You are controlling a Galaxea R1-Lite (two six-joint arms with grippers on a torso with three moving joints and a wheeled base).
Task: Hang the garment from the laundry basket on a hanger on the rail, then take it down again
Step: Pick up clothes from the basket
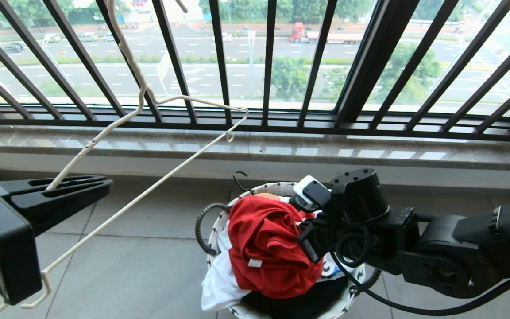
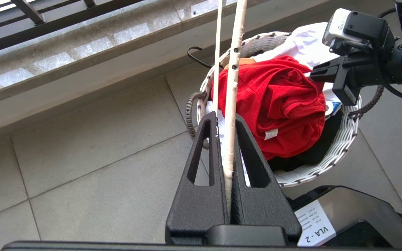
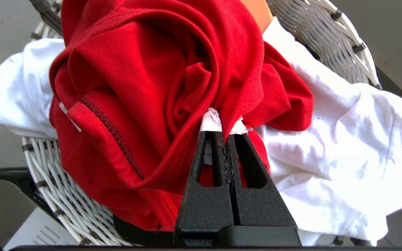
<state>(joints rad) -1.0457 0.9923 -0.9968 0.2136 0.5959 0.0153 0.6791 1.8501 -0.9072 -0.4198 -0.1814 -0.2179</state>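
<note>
Between the right gripper (image 3: 226,134) tips: a fold of the red T-shirt (image 3: 145,87), clamped, bulk piled on the laundry basket (image 3: 58,184) beneath, ready for lifting. Left gripper (image 2: 226,120) pinches the hanger (image 1: 148,188) wire, holding it clear alongside.

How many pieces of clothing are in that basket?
3 visible: the red T-shirt on top, a white garment beneath it spilling over the laundry basket rim, and a black one underneath. More may be hidden.
</note>
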